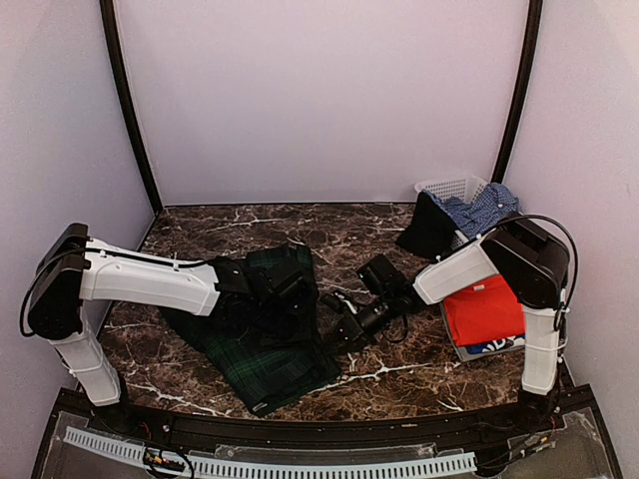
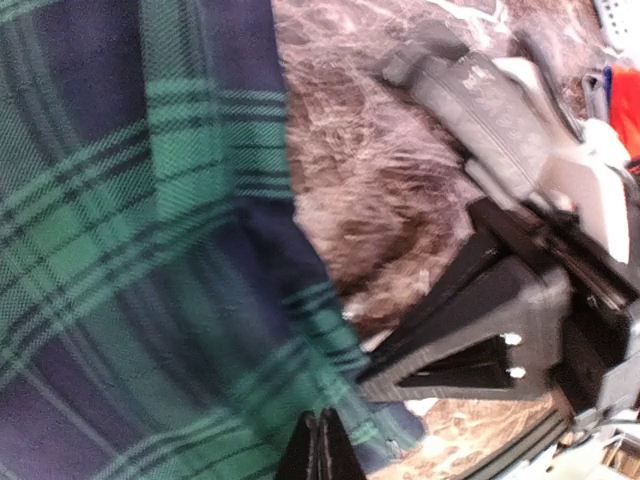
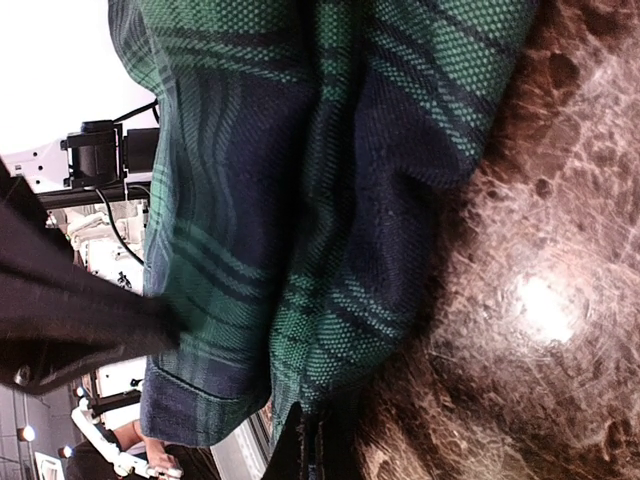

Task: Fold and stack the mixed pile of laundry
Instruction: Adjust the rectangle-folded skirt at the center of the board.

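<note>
Top external view: the dark green tartan skirt lies spread on the marble table, left of centre, between my two arms. My left gripper sits over the skirt's far right part. My right gripper meets the skirt's right edge. My own wrist housings hide the finger gaps in this view.

Only this view shows all the rest of the laundry:
- A light blue patterned shirt sits in the white slotted basket at the far right.
- A black garment hangs over the basket's near left side.
- A red-orange T-shirt lies folded on a royal blue T-shirt on the grey tray, partly under my right arm.

Left wrist view: my left fingers are pressed together with no gap, on the tartan close to its edge. I cannot tell whether cloth is caught between them. The black body of my right gripper lies just beside the skirt's edge on bare marble.

Right wrist view: my right fingers are closed, and the skirt's folds gather down into them, so they pinch the hem. A dark blurred shape blocks the left side of this view.

Writing: the royal blue T-shirt carries white print that is too small to read.
</note>
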Motion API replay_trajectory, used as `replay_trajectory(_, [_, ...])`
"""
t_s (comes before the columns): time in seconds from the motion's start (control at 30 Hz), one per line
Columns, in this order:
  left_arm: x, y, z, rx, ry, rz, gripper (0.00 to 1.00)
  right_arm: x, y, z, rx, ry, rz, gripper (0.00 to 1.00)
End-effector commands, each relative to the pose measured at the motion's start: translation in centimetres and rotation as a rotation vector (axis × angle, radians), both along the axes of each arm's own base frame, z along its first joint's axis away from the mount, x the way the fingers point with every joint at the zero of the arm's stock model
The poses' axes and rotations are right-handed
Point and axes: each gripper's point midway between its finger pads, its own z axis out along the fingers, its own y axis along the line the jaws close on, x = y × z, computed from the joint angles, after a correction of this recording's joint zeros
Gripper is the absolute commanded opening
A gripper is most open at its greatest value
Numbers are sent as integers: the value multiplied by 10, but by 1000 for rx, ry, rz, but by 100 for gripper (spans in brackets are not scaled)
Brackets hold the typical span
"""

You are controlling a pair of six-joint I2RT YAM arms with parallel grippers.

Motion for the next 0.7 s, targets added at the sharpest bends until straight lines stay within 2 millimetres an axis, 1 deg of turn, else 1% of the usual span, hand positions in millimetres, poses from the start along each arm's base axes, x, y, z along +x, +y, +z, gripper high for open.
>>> replay_trajectory(0.0, [1,-22,18,-69,-40,-60,0,0,2,-1,29,0,7,0])
replay_trajectory(0.13, [1,-21,21,-69,-46,-59,0,0,2,-3,27,3,8,0])
replay_trajectory(0.2, [1,-13,21,-39,-49,-47,2,-1,2,-3,26,7,9,0])
replay_trajectory(0.23, [3,-7,21,-21,-59,-26,6,-1,2,-2,26,7,8,0])
replay_trajectory(0.27, [2,0,24,-1,-60,-15,15,-1,2,-2,25,4,8,0])
replay_trajectory(0.3, [5,7,30,11,-86,9,20,-1,1,-1,23,-2,5,0])
replay_trajectory(0.33, [5,18,27,46,-83,26,29,0,1,1,23,-9,3,0])
replay_trajectory(0.37, [12,27,32,52,-99,57,34,0,0,3,22,-15,1,0])
replay_trajectory(0.4, [13,38,28,77,-92,72,42,0,0,4,19,-19,2,0])
replay_trajectory(0.43, [21,47,31,73,-94,97,45,0,0,5,17,-23,1,0])
replay_trajectory(0.47, [24,54,27,77,-91,106,47,1,0,5,15,-26,0,0])
replay_trajectory(0.5, [32,61,29,67,-90,118,48,1,-1,4,13,-25,0,3])
replay_trajectory(0.53, [36,65,27,65,-93,109,49,0,-1,4,13,-23,1,5])
replay_trajectory(0.57, [43,69,27,51,-86,118,49,0,0,3,13,-21,0,7])
replay_trajectory(0.63, [51,71,25,45,-82,104,49,1,0,5,20,-23,-2,8])
replay_trajectory(0.67, [53,69,26,43,-91,81,49,1,1,5,20,-22,-3,8])
